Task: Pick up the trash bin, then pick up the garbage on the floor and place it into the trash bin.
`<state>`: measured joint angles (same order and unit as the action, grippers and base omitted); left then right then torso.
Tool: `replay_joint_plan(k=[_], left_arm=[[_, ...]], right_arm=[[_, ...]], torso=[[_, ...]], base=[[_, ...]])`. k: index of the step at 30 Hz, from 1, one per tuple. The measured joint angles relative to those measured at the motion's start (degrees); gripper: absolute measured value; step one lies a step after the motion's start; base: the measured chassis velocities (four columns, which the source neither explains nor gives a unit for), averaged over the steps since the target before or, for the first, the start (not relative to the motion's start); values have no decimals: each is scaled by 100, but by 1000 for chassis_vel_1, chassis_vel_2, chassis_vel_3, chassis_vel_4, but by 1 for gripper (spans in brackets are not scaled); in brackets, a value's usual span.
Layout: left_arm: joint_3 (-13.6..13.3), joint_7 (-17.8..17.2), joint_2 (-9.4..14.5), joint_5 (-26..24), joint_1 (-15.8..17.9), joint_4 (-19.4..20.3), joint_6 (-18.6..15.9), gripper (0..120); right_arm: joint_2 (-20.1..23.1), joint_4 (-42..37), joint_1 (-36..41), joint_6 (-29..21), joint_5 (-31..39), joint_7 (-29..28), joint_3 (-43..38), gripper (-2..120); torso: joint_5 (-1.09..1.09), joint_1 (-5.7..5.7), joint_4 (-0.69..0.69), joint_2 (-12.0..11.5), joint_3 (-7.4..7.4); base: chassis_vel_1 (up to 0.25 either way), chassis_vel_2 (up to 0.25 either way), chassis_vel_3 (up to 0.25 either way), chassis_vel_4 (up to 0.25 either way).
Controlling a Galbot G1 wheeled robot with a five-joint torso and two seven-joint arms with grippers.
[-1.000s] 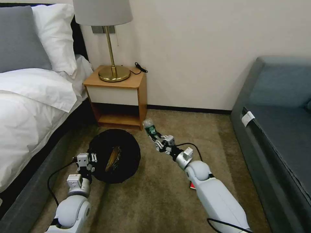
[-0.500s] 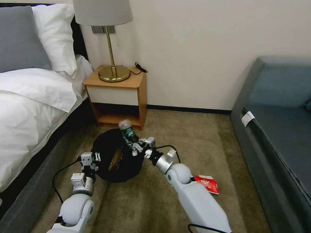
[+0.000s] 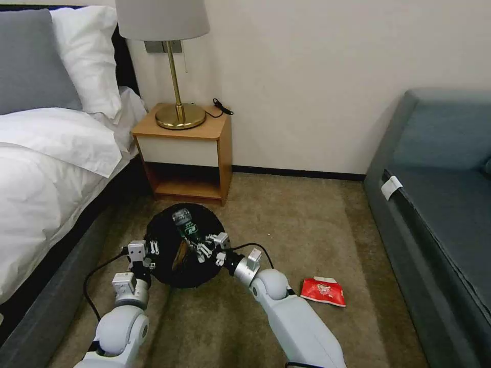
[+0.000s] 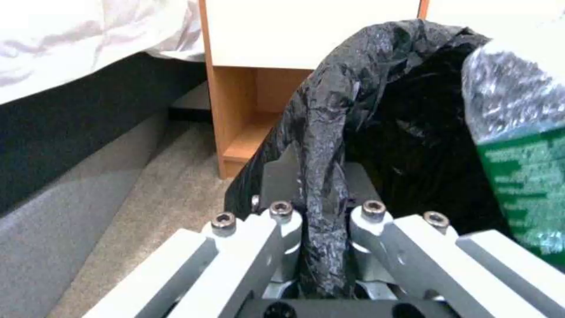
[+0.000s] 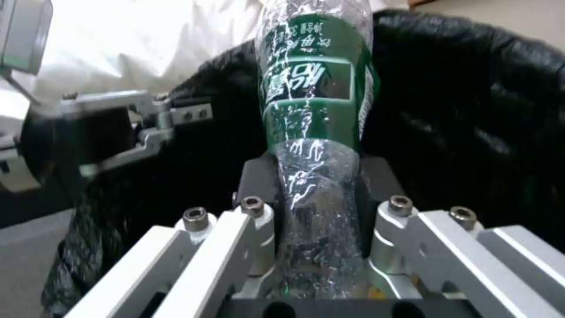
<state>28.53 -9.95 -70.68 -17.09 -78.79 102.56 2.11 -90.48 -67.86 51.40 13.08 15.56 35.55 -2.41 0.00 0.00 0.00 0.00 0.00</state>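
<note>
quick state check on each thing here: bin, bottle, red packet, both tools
bin: off the floor, held by its bag-lined rim, some litter already inside
bottle: gripped, over the bin's mouth, not released
red packet: lying flat on the carpet, untouched
left tool: shut on the bin's rim
right tool: shut on the bottle
lamp: upright on the nightstand

The green label [image 5: 315, 84] on the clear bottle [image 5: 312, 145] carries white characters, seen upside down and not legible to me. The red snack packet [image 3: 322, 291] on the carpet bears print too small to read
</note>
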Motion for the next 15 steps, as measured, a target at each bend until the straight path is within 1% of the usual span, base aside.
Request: replay_joint_plan(k=[2,4,6,8,10,11,12,13,14,15], left_arm=[[4,0,9,-12,-3,-16,5,4],[20,2,36,-25,-9,-48,11,4],[24,3,42,-27,-11,-50,13,4],[40,18,56,-36,-30,-62,43,4],[43,21,56,-37,-37,-67,52,4],[51,28,55,-38,-58,-79,82,4],[58,29,54,-40,-72,-87,102,4],[58,29,54,-40,-72,-87,102,4],[63,29,53,-41,-77,-90,110,4],[68,30,51,-45,-89,-91,123,4]], right_arm=[[-20,37,0,16,-53,0,-12,19],[-51,124,-3,49,-141,-1,-40,27],[-54,141,-5,56,-153,-2,-47,29],[-51,219,-14,97,-211,-21,-74,42],[-49,231,-15,109,-229,-24,-80,44],[-48,241,-11,126,-279,-31,-93,51],[-49,239,-2,129,-307,-35,-97,55],[-49,239,-2,129,-307,-35,-97,55],[-52,237,3,129,-319,-36,-97,59],[-61,219,9,129,-334,-37,-98,65]], torso=[[0,0,0,0,0],[0,0,1,0,0],[0,0,1,0,0],[0,0,0,0,0],[0,0,0,0,0],[0,0,0,0,0],[0,0,0,0,0],[0,0,0,0,0],[0,0,0,0,0],[0,0,1,0,0]], base=[[0,0,0,0],[0,0,0,0],[0,0,0,0],[0,0,0,0],[0,0,0,0],[0,0,0,0],[0,0,0,0],[0,0,0,0],[0,0,0,0],[0,0,0,0]])
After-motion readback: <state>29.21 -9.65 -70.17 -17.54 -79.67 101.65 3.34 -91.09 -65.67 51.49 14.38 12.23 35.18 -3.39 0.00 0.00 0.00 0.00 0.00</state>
